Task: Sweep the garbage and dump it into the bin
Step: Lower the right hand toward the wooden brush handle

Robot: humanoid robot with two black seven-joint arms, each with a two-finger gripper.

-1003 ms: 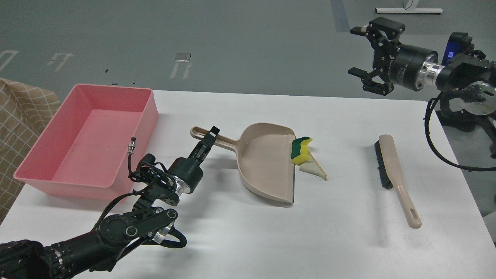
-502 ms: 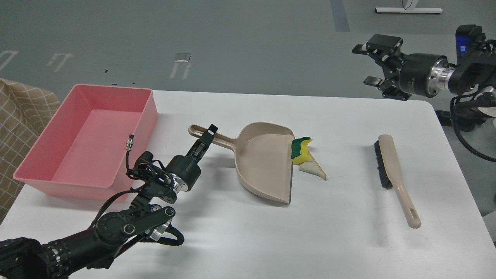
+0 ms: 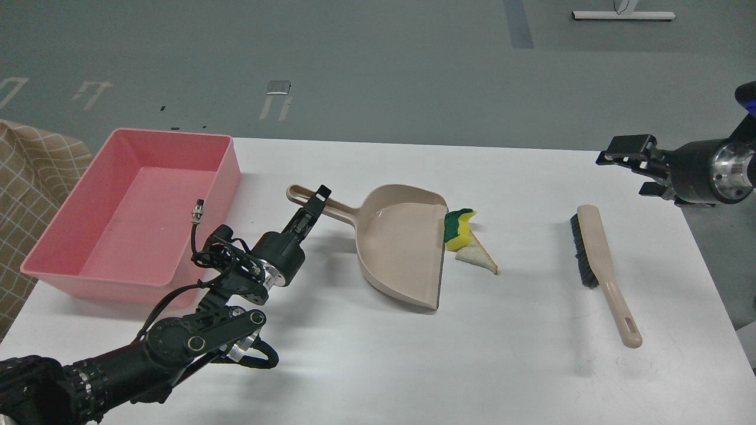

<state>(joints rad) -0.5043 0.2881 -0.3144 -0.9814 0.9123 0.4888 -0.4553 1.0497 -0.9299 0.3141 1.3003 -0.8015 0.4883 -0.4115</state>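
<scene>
The garbage lies on the white table at the mouth of the beige dustpan (image 3: pixel 401 248): a wavy yellow sponge piece with a green layer (image 3: pixel 458 229) leans on the pan's front lip. A white triangular bread slice (image 3: pixel 479 260) lies just right of the lip. The pink bin (image 3: pixel 229 171) stands at the table's left and looks empty. My left gripper (image 3: pixel 313 203) is shut on the dustpan's handle. My right gripper (image 3: pixel 629 166) hovers open and empty at the far right, above and behind the brush (image 3: pixel 596 248).
The brush, beige with black bristles, lies on the table's right part with its handle toward me. A checked beige cloth (image 3: pixel 35 177) shows at the left edge beside the bin. The table's right edge (image 3: pixel 703 260) runs close to the brush.
My right gripper has moved right and down toward the table's right edge. My left gripper has drawn the dustpan slightly to the left, and the garbage has stayed put.
</scene>
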